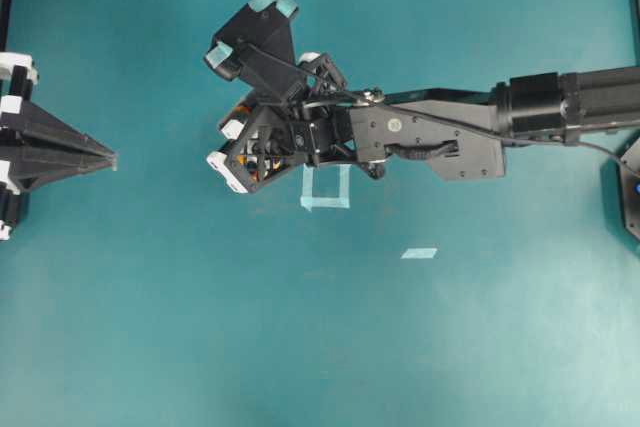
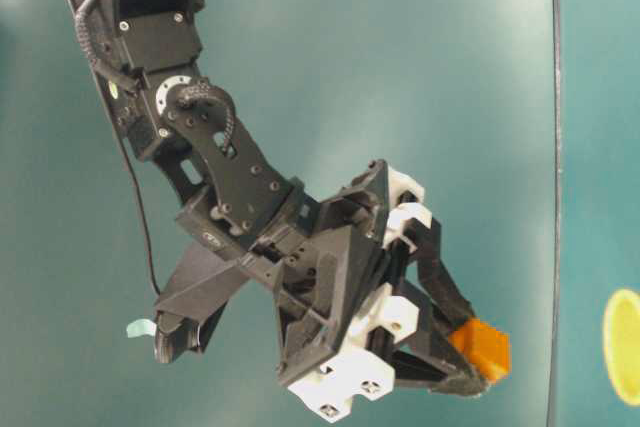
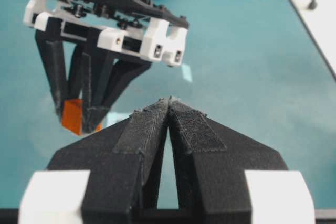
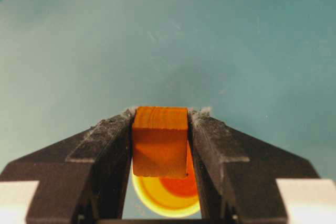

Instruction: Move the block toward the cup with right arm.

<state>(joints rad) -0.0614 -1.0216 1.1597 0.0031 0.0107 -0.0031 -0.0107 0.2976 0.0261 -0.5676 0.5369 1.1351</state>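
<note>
The orange block [image 4: 160, 140] is pinched between the black fingers of my right gripper [image 4: 161, 114], which is shut on it. Straight below the block, between the fingers, shows the round orange-yellow cup [image 4: 167, 199] with its lighter rim. In the table-level view the block [image 2: 485, 345] sits at the tips of the right gripper [image 2: 470, 362], and the cup [image 2: 622, 347] shows partly at the right edge. From overhead the right gripper [image 1: 238, 147] hides nearly all of the cup. The left gripper [image 3: 169, 102] is shut and empty, facing the block [image 3: 72, 116].
A pale-blue tape square [image 1: 326, 188] lies just right of the right gripper, partly under the arm. A short tape strip [image 1: 419, 253] lies further right and nearer. The left arm [image 1: 60, 152] rests at the left edge. The teal table [image 1: 300, 347] stretches in front.
</note>
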